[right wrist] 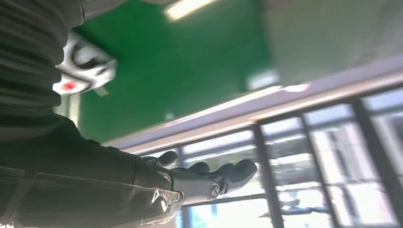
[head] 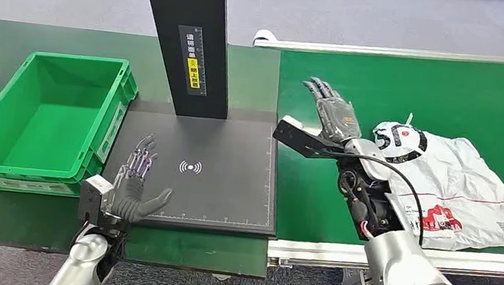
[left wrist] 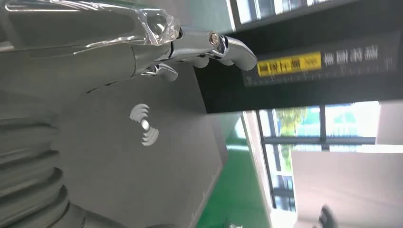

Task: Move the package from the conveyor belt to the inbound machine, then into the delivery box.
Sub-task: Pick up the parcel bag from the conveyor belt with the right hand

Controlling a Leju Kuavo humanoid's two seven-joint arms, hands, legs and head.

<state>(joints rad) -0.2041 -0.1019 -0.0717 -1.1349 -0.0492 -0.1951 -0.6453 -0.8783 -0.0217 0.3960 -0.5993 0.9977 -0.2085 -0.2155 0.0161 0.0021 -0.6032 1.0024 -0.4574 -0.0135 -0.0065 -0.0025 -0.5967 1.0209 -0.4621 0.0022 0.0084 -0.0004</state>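
A white plastic mail package (head: 455,191) with red and black print lies flat on the green conveyor belt (head: 454,101); a corner of it (right wrist: 83,71) appears in the right wrist view. My right hand (head: 331,112) hovers over the belt just left of the package, fingers straight and apart, holding nothing; its fingers (right wrist: 209,178) look the same close up. My left hand (head: 136,179) rests open at the left edge of the black inbound machine plate (head: 223,182), fingers spread. The green delivery box (head: 44,119) stands empty to its left.
The machine's black upright post (head: 190,35) with a yellow label rises behind the plate; it is seen as a dark post (left wrist: 309,71) in the left wrist view. The belt's white front rail (head: 337,252) runs between me and the package.
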